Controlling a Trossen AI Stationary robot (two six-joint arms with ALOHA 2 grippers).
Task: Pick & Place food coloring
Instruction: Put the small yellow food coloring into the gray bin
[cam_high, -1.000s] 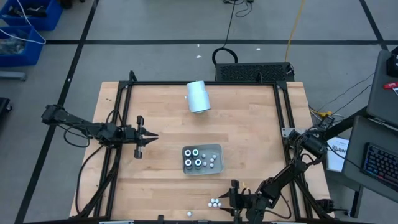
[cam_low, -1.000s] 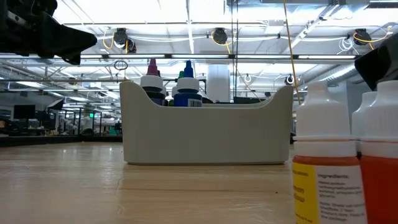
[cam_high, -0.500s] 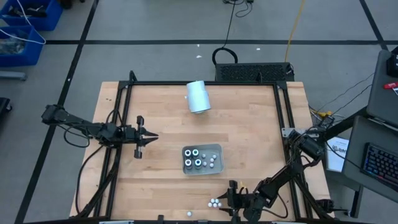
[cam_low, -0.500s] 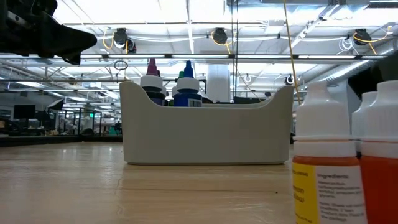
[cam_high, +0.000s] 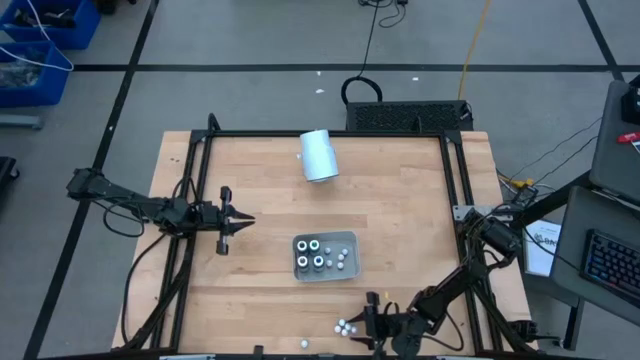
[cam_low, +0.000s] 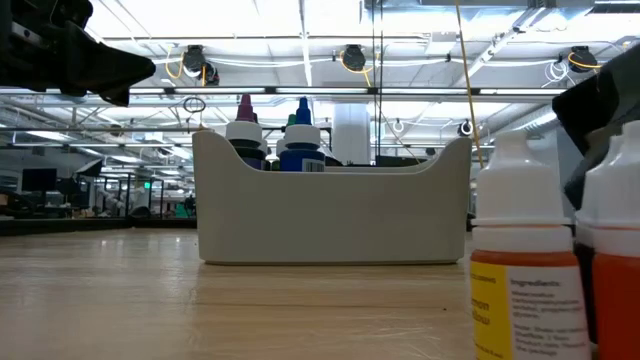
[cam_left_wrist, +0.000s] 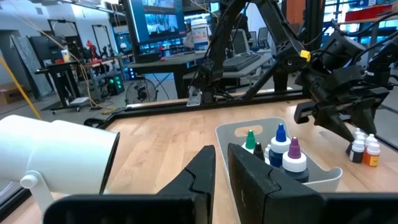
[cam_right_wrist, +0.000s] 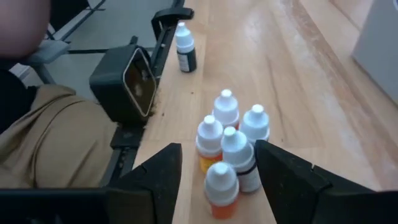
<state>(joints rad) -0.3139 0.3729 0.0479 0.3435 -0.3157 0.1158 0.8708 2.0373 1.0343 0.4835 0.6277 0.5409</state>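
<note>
Several small white-capped food coloring bottles (cam_right_wrist: 227, 143) stand in a cluster (cam_high: 344, 325) on their bases near the table's near edge. My right gripper (cam_right_wrist: 219, 180) is open, low over the table at the cluster (cam_high: 368, 320). One finger stands on either side of the nearest bottle, and I see no touch. One more bottle (cam_right_wrist: 185, 46) stands alone farther left (cam_high: 304, 343). Larger bottles (cam_high: 318, 254) stand in the grey tray (cam_high: 350, 240) at mid-table. My left gripper (cam_high: 238, 221) hangs slightly open at the left, level, well clear of the tray.
A pale cylinder (cam_high: 319, 155) lies on its side at the table's far middle. A black camera box (cam_right_wrist: 127, 84) sits at the near edge beside the cluster, with tan cloth (cam_right_wrist: 37, 143) beyond the edge. Bare wood lies between tray and cluster.
My right gripper has edged toward the cluster and tipped a little. A dark part of it still shows beside the rightmost bottles in the low view. Some of the bottles have shifted a little.
</note>
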